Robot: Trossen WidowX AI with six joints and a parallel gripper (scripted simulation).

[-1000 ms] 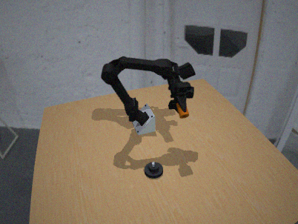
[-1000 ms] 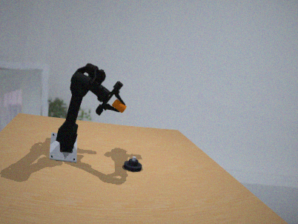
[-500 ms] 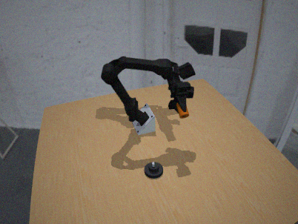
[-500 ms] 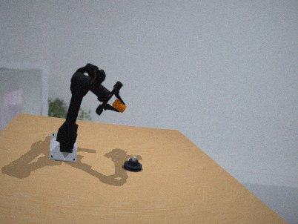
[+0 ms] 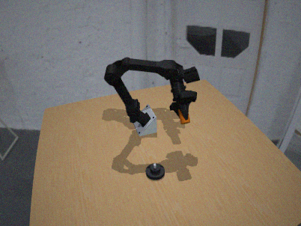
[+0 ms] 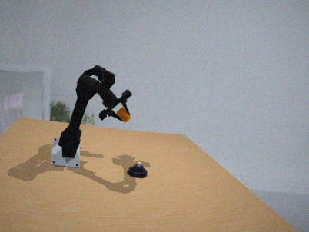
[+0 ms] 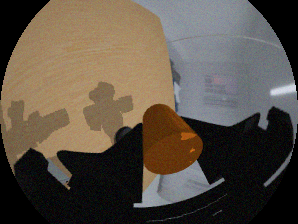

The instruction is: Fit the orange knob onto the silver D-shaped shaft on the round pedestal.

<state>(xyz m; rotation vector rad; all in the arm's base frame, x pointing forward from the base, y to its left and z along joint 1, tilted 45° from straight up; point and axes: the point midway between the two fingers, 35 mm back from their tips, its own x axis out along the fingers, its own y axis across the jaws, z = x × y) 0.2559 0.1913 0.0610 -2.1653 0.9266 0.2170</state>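
The orange knob (image 5: 185, 120) (image 6: 124, 114) (image 7: 170, 142) is held well above the table, tilted. My gripper (image 5: 183, 115) (image 6: 126, 115) is shut on it; in the wrist view the dark fingers press on its left and right sides. The knob's hole does not show clearly in any view. The black round pedestal (image 5: 155, 173) (image 6: 137, 172) stands on the table with the silver shaft (image 5: 155, 165) (image 6: 139, 164) upright at its centre. In the wrist view only part of the pedestal (image 7: 123, 135) shows, behind the left finger. The shaft's flat side is too small to make out.
The wooden table (image 5: 93, 198) (image 6: 184, 207) (image 7: 75, 60) bears the arm's pale base plate (image 5: 150, 129) (image 6: 55, 159), behind the pedestal in the top view. The arm's shadow lies across the table near the pedestal. The table's far edge shows in the top and exterior views.
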